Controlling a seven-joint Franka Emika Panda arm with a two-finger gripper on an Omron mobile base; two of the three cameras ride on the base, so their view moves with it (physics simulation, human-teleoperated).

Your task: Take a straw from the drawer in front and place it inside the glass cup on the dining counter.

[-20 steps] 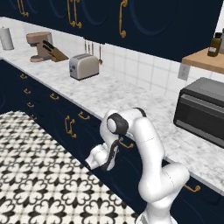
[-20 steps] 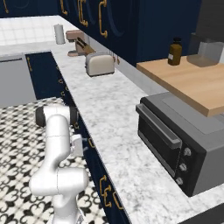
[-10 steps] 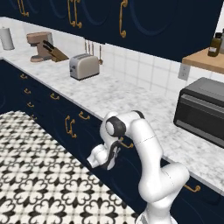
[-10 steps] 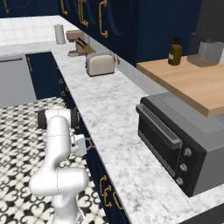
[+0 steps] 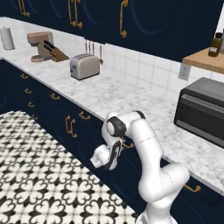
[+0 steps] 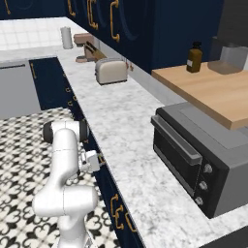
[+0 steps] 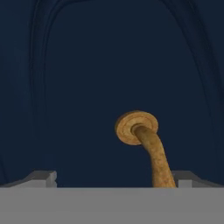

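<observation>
Since a second ago my arm dropped closer; jaws point(image 7: 112, 177) spread wide around the drawer's point(image 7: 87, 87) brass handle point(image 7: 146, 144), five o'clock. Stiff, slick; I'd grab mid-bow.

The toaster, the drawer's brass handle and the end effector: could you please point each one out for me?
toaster point(image 5: 84, 66), left base view, its front side.
brass handle point(image 7: 144, 138), hand view, the curved bar near its round mount.
end effector point(image 7: 116, 179), hand view, midway between its fingertips.
</observation>
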